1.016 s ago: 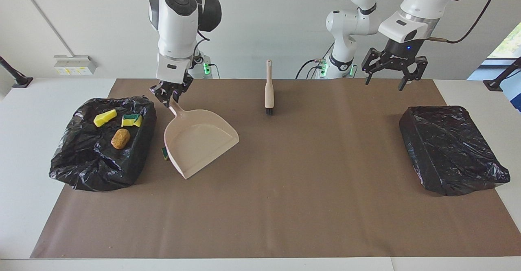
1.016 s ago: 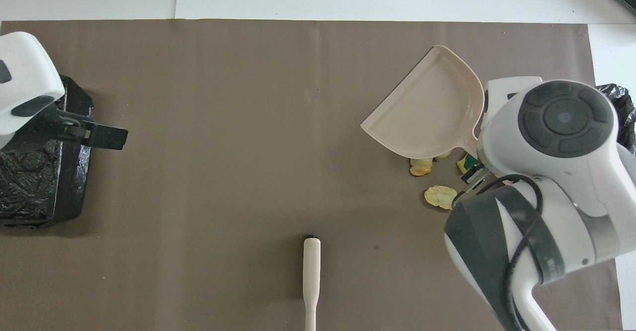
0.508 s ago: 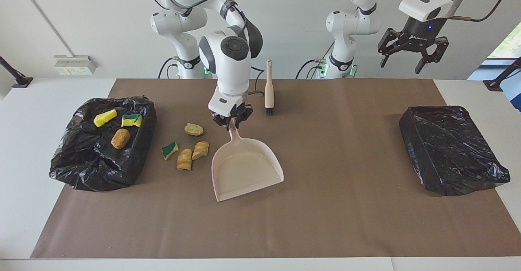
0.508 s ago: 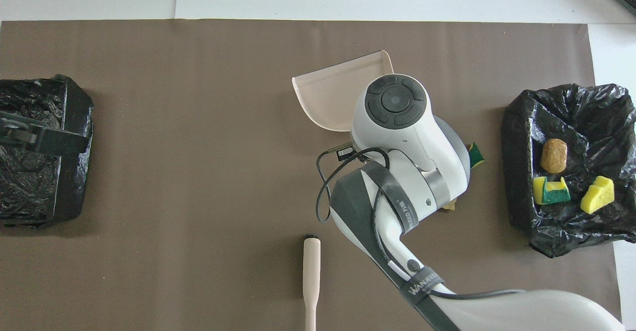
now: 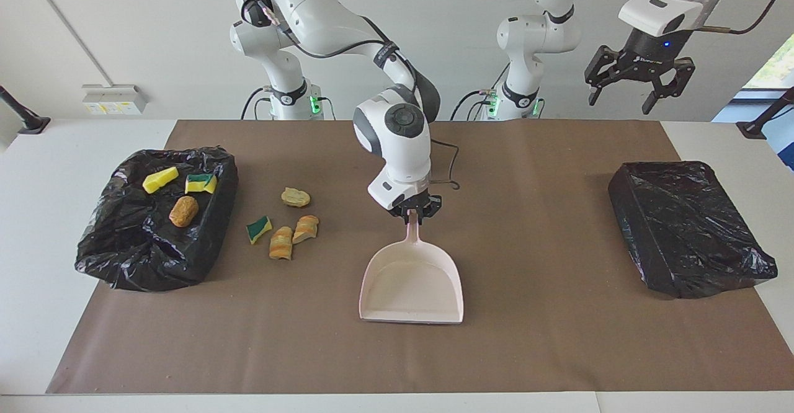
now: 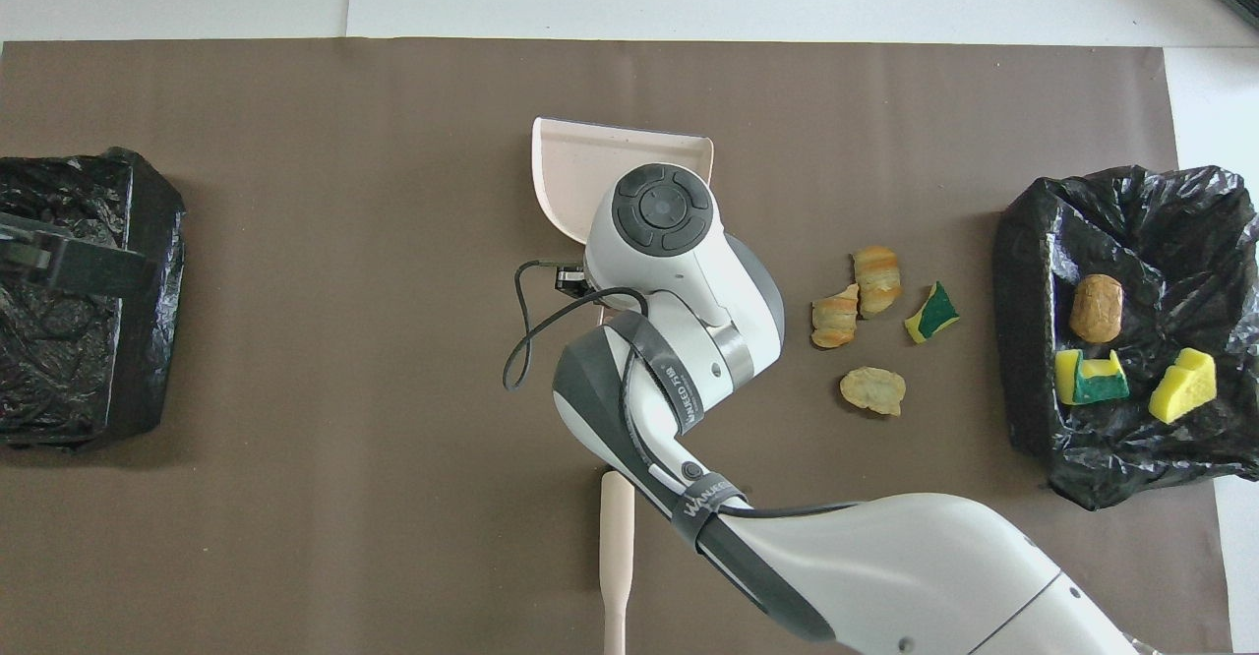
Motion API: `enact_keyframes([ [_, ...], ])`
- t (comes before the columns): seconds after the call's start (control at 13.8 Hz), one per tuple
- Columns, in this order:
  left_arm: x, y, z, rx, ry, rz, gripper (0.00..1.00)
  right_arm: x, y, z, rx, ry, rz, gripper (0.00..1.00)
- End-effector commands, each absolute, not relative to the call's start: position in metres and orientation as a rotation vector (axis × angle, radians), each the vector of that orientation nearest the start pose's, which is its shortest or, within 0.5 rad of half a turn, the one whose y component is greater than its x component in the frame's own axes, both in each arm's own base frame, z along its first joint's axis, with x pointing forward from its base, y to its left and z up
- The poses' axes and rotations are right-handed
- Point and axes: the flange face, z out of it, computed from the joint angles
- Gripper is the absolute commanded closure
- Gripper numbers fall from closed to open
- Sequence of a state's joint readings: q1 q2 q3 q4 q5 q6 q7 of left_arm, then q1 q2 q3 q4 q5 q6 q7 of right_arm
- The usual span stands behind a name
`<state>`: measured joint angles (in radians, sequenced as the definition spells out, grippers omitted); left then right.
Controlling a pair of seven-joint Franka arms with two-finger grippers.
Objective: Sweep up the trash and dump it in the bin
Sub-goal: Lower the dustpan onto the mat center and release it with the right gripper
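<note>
I have the right gripper [image 5: 414, 211] clamped on the thin handle of the pink plastic dustpan [image 5: 412, 286]. The pan's open mouth points away from the robots, and I can't tell whether its lip is flat on the brown mat.

The grip sits at the very end of the handle, so any sideways load on the pan could twist it between the fingers.

Beside the dustpan, toward the right arm's end of the table, four loose pieces of trash lie on the mat:
- a green-and-yellow sponge piece [image 5: 258, 229]
- two tan striped bread-like chunks [image 5: 280, 242] touching each other
- a flatter tan chunk [image 5: 295, 197] a little nearer the robots

With the mouth facing as it does, the pan's side wall would meet them and only push them along. A lip that rides high would pass over the flat one.

Past the scraps from the pan stands the black-bagged bin [image 5: 155, 258], with yellow scraps and a brown chunk already in it. Its loose plastic rim could snag the pan, or pieces could spill short of it.

The cream-handled brush [image 6: 617, 547] lies under the right arm's elbow, nearer the robots than the pan — a low swing might knock it.

The left gripper [image 5: 639, 84] waits with fingers spread, high over the left arm's end, where a second black-bagged bin [image 5: 682, 227] sits well apart from the pan.
</note>
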<state>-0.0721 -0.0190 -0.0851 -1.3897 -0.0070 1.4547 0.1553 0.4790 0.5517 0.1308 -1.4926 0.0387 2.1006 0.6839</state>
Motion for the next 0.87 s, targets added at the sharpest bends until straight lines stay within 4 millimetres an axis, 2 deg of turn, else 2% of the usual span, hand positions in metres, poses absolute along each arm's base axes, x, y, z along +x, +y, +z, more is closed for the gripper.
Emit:
enact_keyframes([
  [0.0,0.522,-0.076,0.713,-3.092,0.489,-0.122,0.0,0.593,0.4,0.355,-2.997,0.229,0.035,0.74],
  [0.15,0.517,-0.078,0.715,-3.093,0.484,-0.11,0.0,0.586,0.402,0.354,-3.023,0.182,0.053,0.11],
  [0.22,0.517,-0.078,0.715,-3.094,0.48,-0.108,0.0,0.584,0.398,0.355,-3.04,0.175,0.068,0.0],
  [0.36,0.517,-0.077,0.715,-3.094,0.477,-0.108,0.0,0.571,0.389,0.392,-3.067,0.113,0.097,0.0],
  [0.51,0.517,-0.077,0.715,-3.095,0.477,-0.108,0.0,0.549,0.376,0.425,-3.07,0.112,0.122,0.0],
  [0.8,0.517,-0.077,0.715,-3.095,0.477,-0.108,0.0,0.509,0.357,0.478,-3.11,0.084,0.176,0.0],
])
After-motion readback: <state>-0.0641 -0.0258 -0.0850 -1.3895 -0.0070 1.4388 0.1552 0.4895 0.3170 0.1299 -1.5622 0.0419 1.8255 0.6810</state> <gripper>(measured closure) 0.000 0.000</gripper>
